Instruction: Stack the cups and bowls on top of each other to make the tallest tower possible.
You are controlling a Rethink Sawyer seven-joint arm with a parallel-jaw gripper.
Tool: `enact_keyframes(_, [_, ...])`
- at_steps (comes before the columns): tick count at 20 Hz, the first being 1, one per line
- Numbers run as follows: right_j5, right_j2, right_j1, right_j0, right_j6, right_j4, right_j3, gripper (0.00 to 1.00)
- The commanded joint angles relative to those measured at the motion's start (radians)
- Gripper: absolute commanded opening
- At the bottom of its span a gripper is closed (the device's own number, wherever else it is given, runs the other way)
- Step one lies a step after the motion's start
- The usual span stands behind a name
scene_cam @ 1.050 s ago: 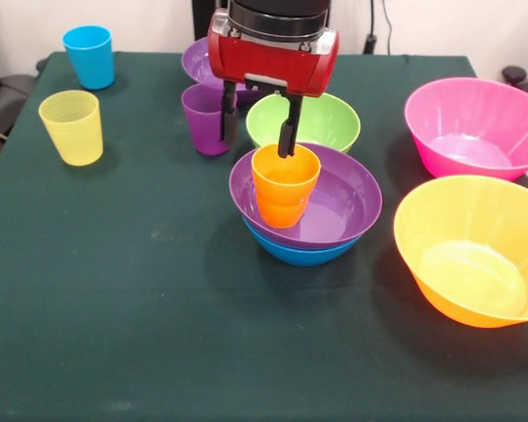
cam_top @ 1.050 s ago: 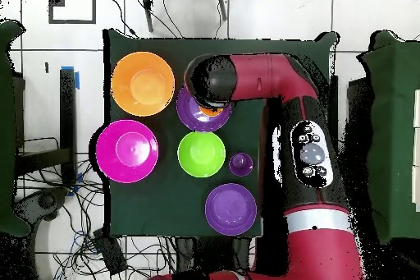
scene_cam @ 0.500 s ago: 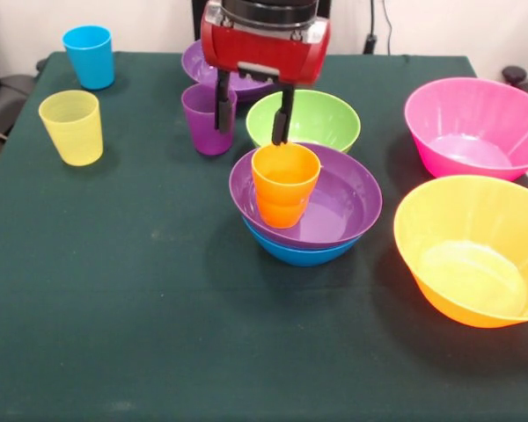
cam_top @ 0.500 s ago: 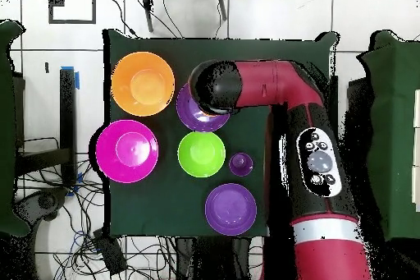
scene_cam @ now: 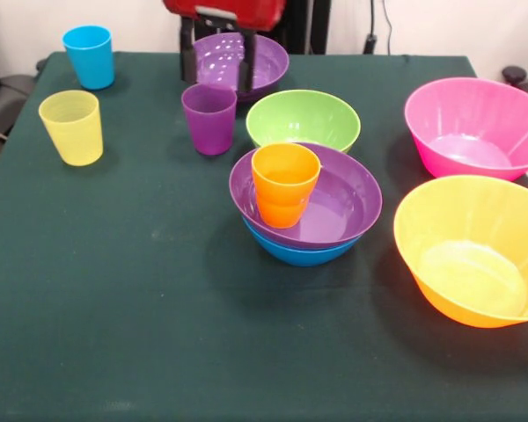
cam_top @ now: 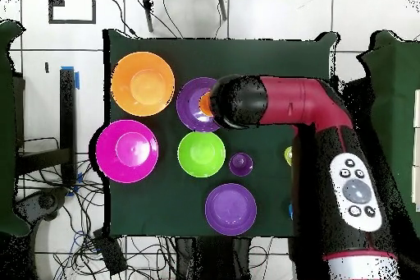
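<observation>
The tower stands mid-table: an orange cup (scene_cam: 285, 185) sits upright inside a purple bowl (scene_cam: 334, 207) nested on a blue bowl (scene_cam: 304, 253). From above, only part of this purple bowl (cam_top: 192, 104) shows beside the arm's wrist (cam_top: 240, 102). My gripper (scene_cam: 216, 63) hangs open and empty at the top edge, raised in front of the second purple bowl (scene_cam: 260, 57) and above the purple cup (scene_cam: 209, 119). The green bowl (scene_cam: 304, 119) sits just behind the tower. A yellow cup (scene_cam: 71, 127) and a blue cup (scene_cam: 89, 56) stand at the far left.
A large pink bowl (scene_cam: 475, 127) and a large orange bowl (scene_cam: 471, 251) sit at the right side. In the overhead view the orange bowl (cam_top: 143, 83), pink bowl (cam_top: 126, 150), green bowl (cam_top: 201, 153) and second purple bowl (cam_top: 230, 208) lie apart on the dark green cloth (scene_cam: 114, 290).
The gripper has let go of the orange cup, risen and drawn back toward the rear purple bowl. The orange cup stays in the tower's purple bowl.
</observation>
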Motion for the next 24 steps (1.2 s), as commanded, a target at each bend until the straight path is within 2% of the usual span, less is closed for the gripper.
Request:
enact_keyframes(1, [-0.056,0.118,-0.008,-0.055,-0.273,-0.052,0.172,1.00])
enact_keyframes(10, [-0.009,0.176,0.080,-0.105,-0.297,-0.078,0.079,1.00])
enact_keyframes(17, [0.134,0.234,0.105,-0.153,-0.373,-0.062,-0.058,1.00])
enact_keyframes(18, [0.131,0.243,0.097,-0.167,-0.377,-0.058,-0.042,1.00])
enact_keyframes(21, [0.166,0.267,0.128,-0.185,-0.408,-0.060,-0.097,1.00])
enact_keyframes(22, [0.159,0.275,0.114,-0.198,-0.407,-0.057,-0.072,1.00])
enact_keyframes(24, [0.155,0.290,0.129,-0.211,-0.413,-0.058,-0.080,1.00])
